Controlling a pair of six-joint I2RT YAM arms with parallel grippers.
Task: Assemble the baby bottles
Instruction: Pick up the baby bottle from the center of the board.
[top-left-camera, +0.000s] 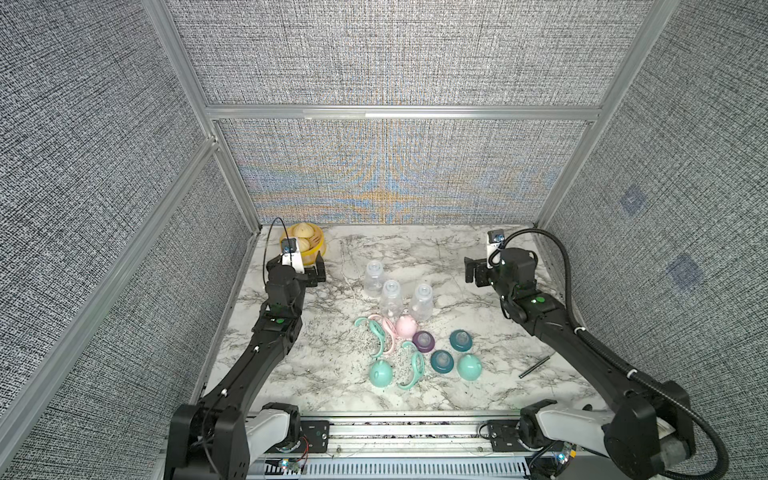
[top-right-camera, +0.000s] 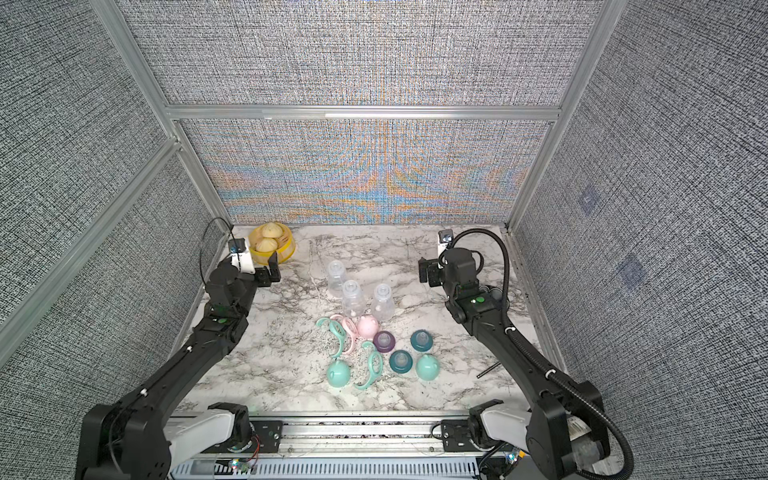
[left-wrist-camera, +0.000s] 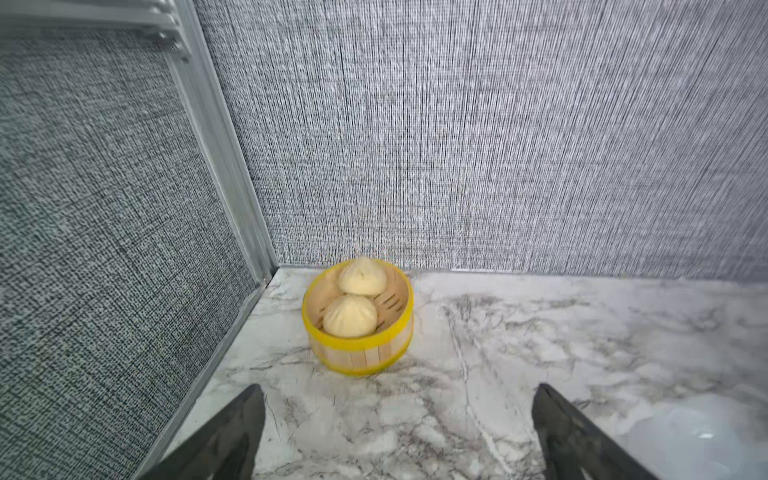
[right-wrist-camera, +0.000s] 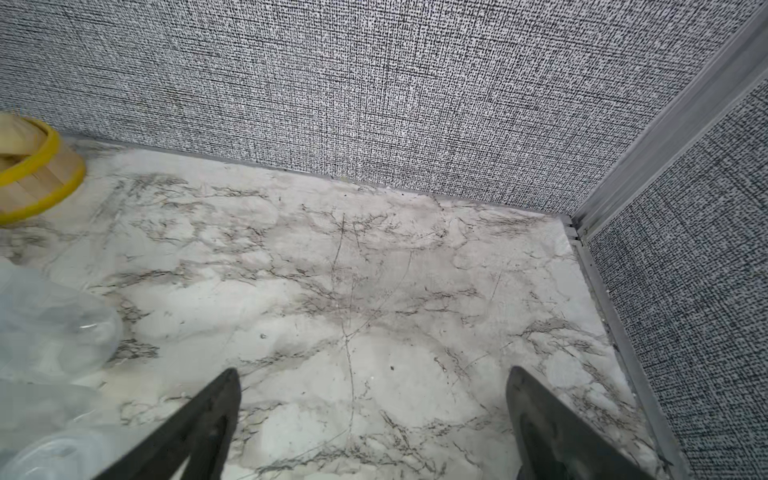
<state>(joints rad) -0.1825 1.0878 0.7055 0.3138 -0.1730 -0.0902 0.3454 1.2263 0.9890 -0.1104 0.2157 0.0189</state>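
Three clear baby bottles (top-left-camera: 391, 298) (top-right-camera: 351, 297) stand upright mid-table without tops. In front of them lie mint handle rings (top-left-camera: 371, 334), a pink ring (top-left-camera: 385, 328), a pink dome cap (top-left-camera: 405, 326), a purple collar (top-left-camera: 424, 341), teal collars (top-left-camera: 441, 360) and mint dome caps (top-left-camera: 381, 373). My left gripper (top-left-camera: 307, 271) (left-wrist-camera: 399, 390) hovers open at the back left, in front of the steamer, with nothing between its fingers. The right gripper (top-left-camera: 471, 270) (right-wrist-camera: 374, 374) hangs open and empty at the back right, over bare marble. Both are well apart from the bottles.
A yellow steamer basket (top-left-camera: 305, 245) (left-wrist-camera: 357, 328) with two buns sits in the back left corner. A thin dark rod (top-left-camera: 535, 365) lies near the right arm. Fabric walls close the table on three sides, and a metal rail (top-left-camera: 407, 432) runs along the front.
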